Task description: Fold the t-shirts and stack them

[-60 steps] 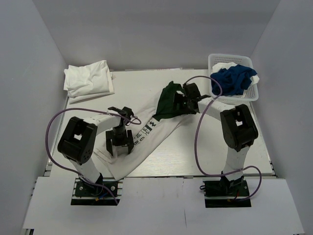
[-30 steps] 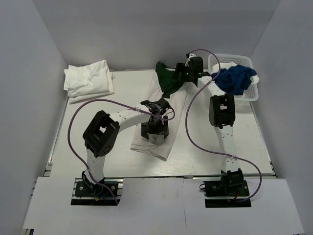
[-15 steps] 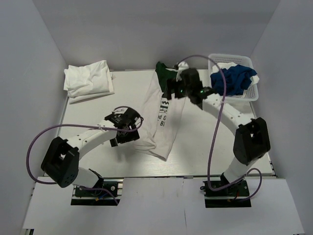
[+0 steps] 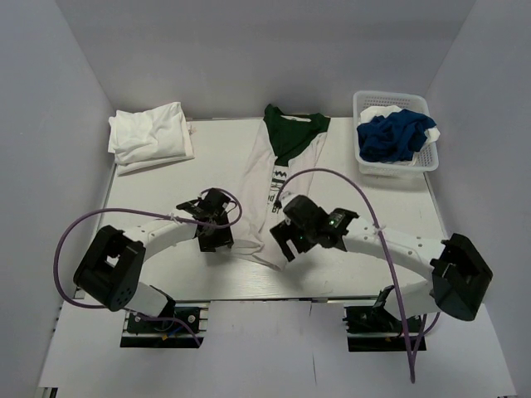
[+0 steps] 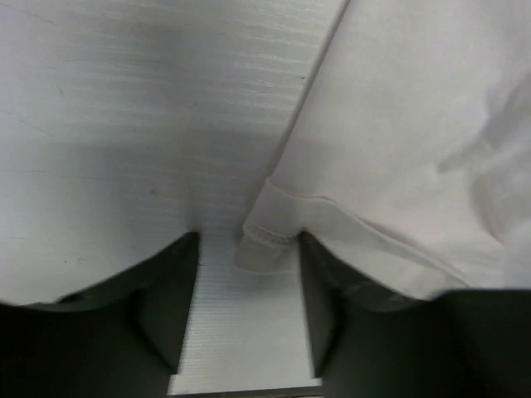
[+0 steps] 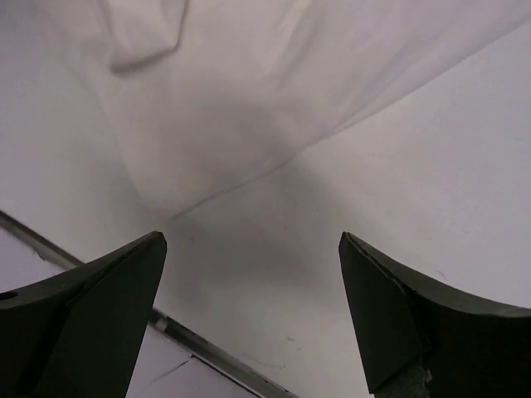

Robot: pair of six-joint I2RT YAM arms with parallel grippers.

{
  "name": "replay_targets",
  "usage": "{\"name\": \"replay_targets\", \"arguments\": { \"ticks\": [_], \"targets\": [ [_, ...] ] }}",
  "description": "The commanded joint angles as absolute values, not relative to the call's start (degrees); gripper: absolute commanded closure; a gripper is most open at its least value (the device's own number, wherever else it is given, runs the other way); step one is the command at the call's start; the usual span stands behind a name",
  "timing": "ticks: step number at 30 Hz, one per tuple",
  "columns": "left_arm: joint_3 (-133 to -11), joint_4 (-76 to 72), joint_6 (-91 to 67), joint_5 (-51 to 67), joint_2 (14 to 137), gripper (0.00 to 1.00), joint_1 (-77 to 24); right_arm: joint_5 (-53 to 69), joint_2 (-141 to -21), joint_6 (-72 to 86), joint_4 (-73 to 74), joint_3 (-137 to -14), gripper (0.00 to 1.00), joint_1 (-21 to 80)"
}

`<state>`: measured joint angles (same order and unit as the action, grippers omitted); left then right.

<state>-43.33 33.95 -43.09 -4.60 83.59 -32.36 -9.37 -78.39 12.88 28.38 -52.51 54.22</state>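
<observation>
Because the near hem corner is the judged target, the left gripper (image 5: 246,249) straddles it, jaws part-open and not yet pinching. The right gripper (image 6: 251,240) hovers wide, empty, beside the white t-shirt (image 4: 278,186). It lies mid-table (image 4: 166,182), lengthwise near-to-far, its green part at the far end.

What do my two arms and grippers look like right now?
Both match: white links, blocky black joint housings on the left arm and right arm. A loose purple cable loops along each. The left gripper and right gripper are black with flat, dark, wedge-shaped fingers.
</observation>
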Motion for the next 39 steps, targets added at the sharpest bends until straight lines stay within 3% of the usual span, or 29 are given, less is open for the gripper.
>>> {"name": "replay_targets", "arguments": {
  "ticks": [1, 4, 5, 7, 8, 9, 17, 21, 24, 26, 28, 33, 39],
  "targets": [
    [-39.46, 30.6, -42.19, -0.27, 85.07, 0.45, -31.82, -8.18, -79.28, 12.22, 29.54, -48.88, 0.1, 59.48],
    [-39.46, 29.27, -42.19, -0.26, 85.69, 0.6, -31.29, -6.25, -77.88, 12.22, 25.24, -45.73, 0.1, 61.78],
    [-39.46, 29.27, -42.19, -0.26, 86.22, 0.72, -31.29, -5.2, -77.52, 12.22, 24.18, -45.09, 0.1, 62.48],
    [-40.17, 29.88, -42.19, -0.96, 86.74, 0.82, -31.29, -5.71, -76.65, 12.57, 19.7, -43.25, 0.1, 63.37],
    [-40.78, 30.49, -42.19, -1.58, 86.75, 0.96, -31.29, -6.06, -76.55, 12.92, 18.64, -42.11, 0.1, 63.72],
    [-40.78, 30.5, -42.19, -1.58, 86.75, 1.0, -31.29, -6.41, -76.73, 12.75, 15.41, -41.23, 0.1, 64.07],
    [-41.31, 31.03, -42.19, -2.2, 85.17, 1.0, -30.76, -7.73, -81.29, 13.44, 5.98, -37.88, 0.22, 64.77],
    [-40.78, 31.03, -42.19, -1.15, 82.36, 1.0, -30.76, -8.96, -82.0, 14.33, 3.43, -36.3, 0.45, 64.51],
    [-39.64, 29.98, -42.19, -1.14, 80.95, 1.0, -30.76, -8.88, -81.04, 14.5, 0.89, -34.55, 0.56, 64.6],
    [-38.94, 29.97, -42.19, -0.62, 79.47, 1.0, -30.76, -10.01, -79.29, 14.76, -1.58, -33.75, 0.86, 64.34],
    [-38.41, 29.45, -42.19, -0.62, 78.67, 1.0, -30.76, -12.38, -78.23, 15.73, -1.49, -32.87, 0.98, 64.34],
    [-39.28, 30.75, -42.19, -0.62, 77.26, 1.0, -30.76, -12.57, -75.24, 15.56, -0.09, -33.13, 1.0, 64.34],
    [-43.06, 37.52, -41.4, -0.71, 73.04, 1.0, -32.08, -4.85, -70.06, 15.21, 21.14, -41.57, 1.0, 65.21]
  ]
}}
